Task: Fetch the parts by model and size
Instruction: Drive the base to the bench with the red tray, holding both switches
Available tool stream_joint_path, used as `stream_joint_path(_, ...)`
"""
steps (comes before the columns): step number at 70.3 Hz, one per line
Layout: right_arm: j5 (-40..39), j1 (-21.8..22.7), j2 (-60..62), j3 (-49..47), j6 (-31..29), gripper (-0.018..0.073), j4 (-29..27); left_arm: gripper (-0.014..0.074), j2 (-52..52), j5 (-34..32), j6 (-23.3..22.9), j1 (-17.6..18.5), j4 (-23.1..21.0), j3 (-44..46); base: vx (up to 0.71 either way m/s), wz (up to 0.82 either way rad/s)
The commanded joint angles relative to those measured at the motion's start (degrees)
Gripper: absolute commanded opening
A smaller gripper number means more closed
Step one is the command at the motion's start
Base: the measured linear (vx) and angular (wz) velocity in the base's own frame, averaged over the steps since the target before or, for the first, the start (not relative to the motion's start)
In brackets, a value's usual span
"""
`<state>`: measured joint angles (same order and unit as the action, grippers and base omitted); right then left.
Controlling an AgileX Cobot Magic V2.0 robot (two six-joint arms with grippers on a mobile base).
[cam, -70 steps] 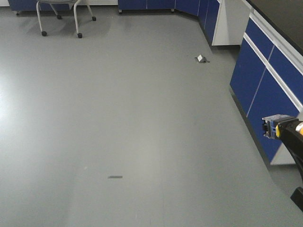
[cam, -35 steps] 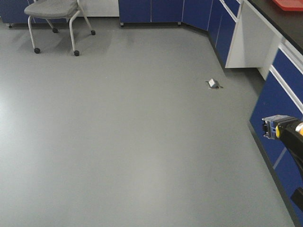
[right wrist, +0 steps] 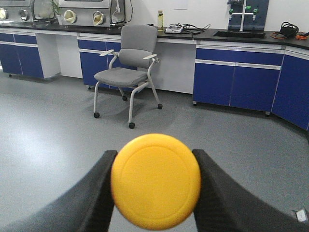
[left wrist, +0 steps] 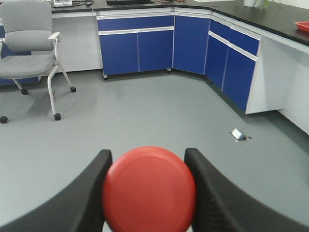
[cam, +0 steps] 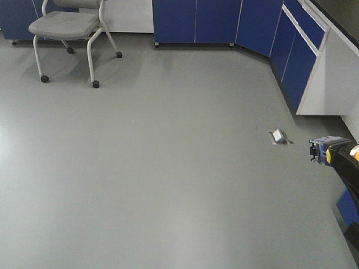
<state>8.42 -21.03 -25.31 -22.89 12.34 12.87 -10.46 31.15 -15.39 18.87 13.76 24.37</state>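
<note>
1. Red-capped mushroom-head push-button switch point(left wrist: 148, 189): clamped between my left fingers point(left wrist: 84, 198). One black finger presses each side of the cap. The cap faces the wrist camera and hides its own base from me.

2. Yellow-capped mushroom-head push-button switch point(right wrist: 155, 181): clamped the same way between my right fingers point(right wrist: 91, 193), one on each side and touching the cap's rim. In the front view its black and bluish blocky base sits at the right edge, carried above the floor.

3. Plain grey floor point(cam: 168, 168): wide and open through the middle and the near left.

4. Grey padded chair on castors point(cam: 67, 25): far left, standing apart from the cabinets.

5. Blue cabinet fronts point(cam: 196, 19): they run along the far wall, then turn and come down the right side, ending in a white side panel point(cam: 331, 73). This is my right-hand boundary.

6. Small silver plate on the floor point(cam: 279, 136): on the right, near the cabinet run.

7. Black worktop point(left wrist: 270, 19): it caps the right-hand cabinets, with a red tray point(left wrist: 301, 25) on it at the frame edge.
</note>
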Motion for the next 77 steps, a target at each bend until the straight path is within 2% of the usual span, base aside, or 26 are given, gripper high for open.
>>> stream_joint_path(1,-4.7,0.1,-0.3,-1.7,-0.4,-0.0010,0.6,-0.0007,-0.6,-4.3,-0.1,0.4,0.4,1.3,0.77,0.04)
stream_joint_path(77,-4.7,0.1,-0.3,-1.7,-0.4,-0.0010,0.6,-0.0007,-0.6,-4.3,-0.1,0.4,0.4,1.3,0.70,-0.01)
